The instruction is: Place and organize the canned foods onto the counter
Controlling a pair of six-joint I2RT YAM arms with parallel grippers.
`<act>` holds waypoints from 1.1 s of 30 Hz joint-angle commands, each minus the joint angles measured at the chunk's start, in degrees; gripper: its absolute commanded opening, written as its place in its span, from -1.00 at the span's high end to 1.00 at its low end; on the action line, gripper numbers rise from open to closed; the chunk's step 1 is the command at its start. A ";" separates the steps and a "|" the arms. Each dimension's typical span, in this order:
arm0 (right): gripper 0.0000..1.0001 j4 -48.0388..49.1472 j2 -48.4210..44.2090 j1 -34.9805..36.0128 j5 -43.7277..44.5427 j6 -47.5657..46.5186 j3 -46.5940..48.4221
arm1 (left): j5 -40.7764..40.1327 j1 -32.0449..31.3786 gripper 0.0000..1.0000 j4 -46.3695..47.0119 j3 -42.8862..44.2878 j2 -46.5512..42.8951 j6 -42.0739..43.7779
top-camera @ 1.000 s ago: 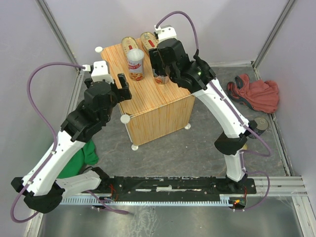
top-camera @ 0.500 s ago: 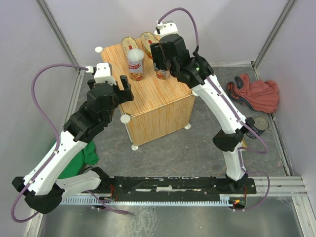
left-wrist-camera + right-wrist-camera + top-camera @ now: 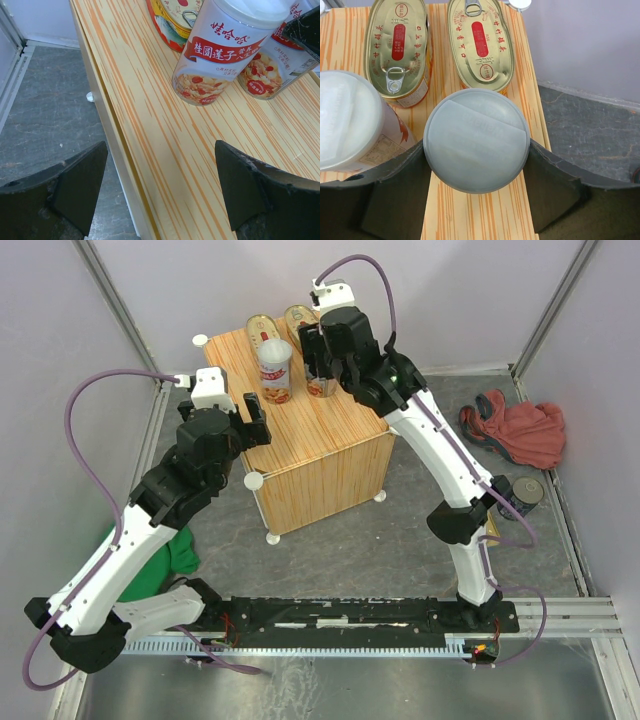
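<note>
The counter (image 3: 300, 440) is a light-wood box with white knobs. Two oval gold tins with red labels (image 3: 262, 328) (image 3: 298, 316) lie at its back edge. A tall white-lidded can (image 3: 275, 368) stands in front of them. My right gripper (image 3: 322, 352) is shut on the second tall can (image 3: 322, 386), just right of the first; its fingers press both sides of the lid (image 3: 476, 140). My left gripper (image 3: 250, 420) is open and empty over the counter's left edge (image 3: 125, 165). A dark round can (image 3: 524, 492) lies on the floor at right.
A red cloth (image 3: 520, 430) lies on the floor at the right, near the dark can. A green cloth (image 3: 175, 550) lies on the floor under my left arm. Grey walls close in the cell on three sides.
My right gripper has carried the second tall can back and to the left, closer to the first tall can and the oval tins. My left arm has barely moved.
</note>
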 commanded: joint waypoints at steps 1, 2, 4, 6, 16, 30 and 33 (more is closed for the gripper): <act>0.88 7.31 -0.05 -0.52 -1.14 -0.21 3.62 | 0.13 -0.31 -0.87 3.46 -0.12 -0.29 2.06; 0.87 7.43 0.04 -0.61 -1.25 -0.19 3.57 | 0.21 -0.31 -0.87 3.49 -0.21 -0.29 2.05; 0.85 7.48 0.29 -0.79 -1.64 -0.10 3.62 | 0.24 -0.26 -0.87 3.53 -0.38 -0.29 2.00; 0.84 7.64 0.59 -0.89 -2.03 -0.09 3.62 | 0.27 -0.25 -0.87 3.47 -0.49 -0.29 1.96; 0.68 8.10 0.99 -1.32 -3.08 -0.06 3.18 | -0.16 -0.30 -0.87 3.31 -0.67 -0.29 2.05; -0.37 7.88 -1.49 -1.68 -3.66 0.75 0.11 | 0.48 -0.31 -0.87 3.14 -0.75 -0.29 1.09; -0.56 7.69 -1.83 -1.64 -3.47 0.93 -0.38 | 0.42 -0.31 -0.87 3.13 -0.75 -0.47 0.92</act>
